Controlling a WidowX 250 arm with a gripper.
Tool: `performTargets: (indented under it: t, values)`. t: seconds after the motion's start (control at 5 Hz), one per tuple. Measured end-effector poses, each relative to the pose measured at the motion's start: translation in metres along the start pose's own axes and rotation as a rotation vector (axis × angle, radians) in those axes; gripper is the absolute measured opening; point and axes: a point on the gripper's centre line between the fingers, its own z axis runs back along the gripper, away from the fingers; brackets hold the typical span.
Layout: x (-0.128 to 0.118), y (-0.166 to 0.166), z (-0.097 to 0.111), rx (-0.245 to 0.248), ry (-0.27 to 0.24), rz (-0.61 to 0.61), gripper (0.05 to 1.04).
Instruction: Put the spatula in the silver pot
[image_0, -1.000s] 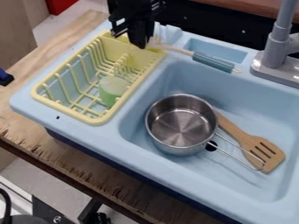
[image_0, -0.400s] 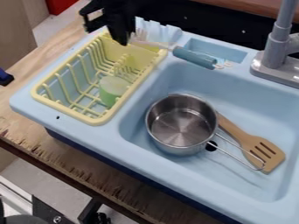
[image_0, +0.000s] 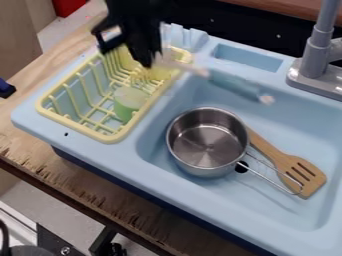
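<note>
The gripper (image_0: 148, 59) hangs over the back right part of the yellow rack, shut on the pale end of a utensil. This utensil (image_0: 234, 84) has a teal handle pointing right and slightly down, over the sink's back edge; whether its other end is a spatula head cannot be told. In the sink basin stands the silver pot (image_0: 208, 142), upright and empty, its wire handle toward the lower right. A wooden spatula (image_0: 300, 175) lies in the basin beside the pot, its slotted head at the right and its shaft running behind the pot and partly under the wire handle.
The yellow dish rack (image_0: 110, 137) sits left of the basin with a green cup-like object (image_0: 129, 102) inside. A grey faucet (image_0: 314, 62) rises at the back right. The light blue sink (image_0: 160, 165) rests on a wooden counter (image_0: 87, 185).
The gripper and the teal-handled utensil first moved left, then came down and slightly right toward the basin. The pot and wooden spatula have stayed in place.
</note>
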Motion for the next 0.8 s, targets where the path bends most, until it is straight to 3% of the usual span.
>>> performTargets:
  t: [0.2,0.6,0.8]
  values:
    - [-0.022,-0.005,-0.011,-0.071,0.002,0.059,0.071]
    - [-0.046,-0.01,-0.028,-0.121,0.034,0.081,0.071]
    - [-0.046,-0.009,-0.034,-0.095,0.027,0.084,0.071]
